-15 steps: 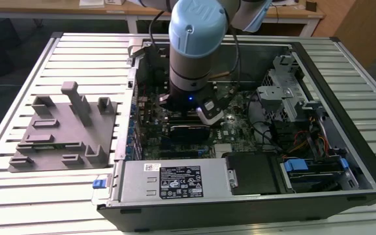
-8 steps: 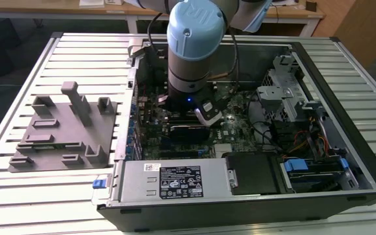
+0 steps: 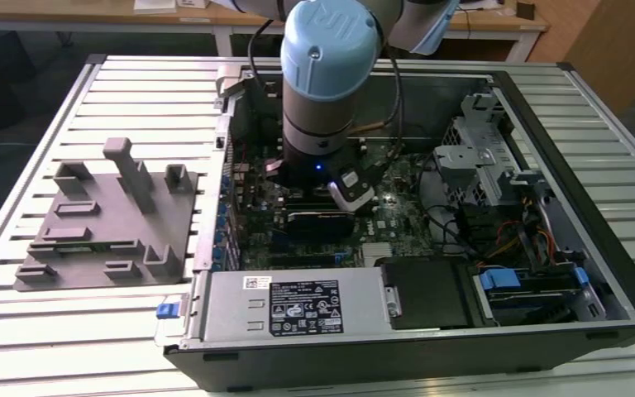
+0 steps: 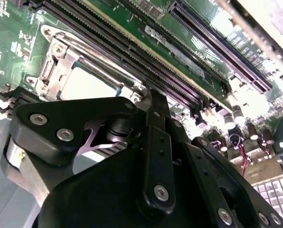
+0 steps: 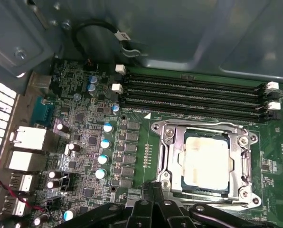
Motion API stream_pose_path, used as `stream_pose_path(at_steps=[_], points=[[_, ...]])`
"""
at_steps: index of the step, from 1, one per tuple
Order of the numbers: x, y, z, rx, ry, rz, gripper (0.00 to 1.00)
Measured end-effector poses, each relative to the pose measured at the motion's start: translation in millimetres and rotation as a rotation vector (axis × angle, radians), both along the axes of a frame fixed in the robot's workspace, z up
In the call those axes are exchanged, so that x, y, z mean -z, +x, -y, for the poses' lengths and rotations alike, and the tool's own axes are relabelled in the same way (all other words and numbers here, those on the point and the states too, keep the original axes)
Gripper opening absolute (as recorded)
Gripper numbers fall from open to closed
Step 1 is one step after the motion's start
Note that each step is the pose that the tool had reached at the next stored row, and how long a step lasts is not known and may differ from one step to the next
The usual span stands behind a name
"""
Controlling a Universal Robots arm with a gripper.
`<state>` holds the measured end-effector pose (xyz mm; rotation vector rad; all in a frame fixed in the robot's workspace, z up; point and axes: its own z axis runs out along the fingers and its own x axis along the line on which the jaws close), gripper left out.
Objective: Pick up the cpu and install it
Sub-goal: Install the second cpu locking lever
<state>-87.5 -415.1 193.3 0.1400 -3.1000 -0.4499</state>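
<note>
First wrist view: the pale silver square cpu [image 5: 207, 161] lies seated in the metal socket frame [image 5: 172, 156] on the green motherboard [image 5: 84, 142]. The black end effector [image 5: 153, 209] hovers just beside it. It is clenched shut.

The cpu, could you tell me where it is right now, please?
In both wrist views the cpu sits inside the metal socket frame on the motherboard, beside the memory slots.

A robot lab or workshop for fixing computers

Open computer case [image 3: 428, 273] lying on a table of pale metal slats [image 3: 31, 331], green board [image 5: 84, 142] full of tiny parts inside, big blue and grey robot arm [image 3: 329, 74] reaching in from above, grey plastic holder block [image 3: 108, 223] beside the case, wooden desks [image 3: 163, 16] at the back
</note>
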Motion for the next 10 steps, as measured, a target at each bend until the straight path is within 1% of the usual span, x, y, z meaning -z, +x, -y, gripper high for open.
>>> stream_pose_path(at_steps=[10], points=[[-14.2,0.0,0.1,0.000,-0.0005,-0.0001,0.11]])
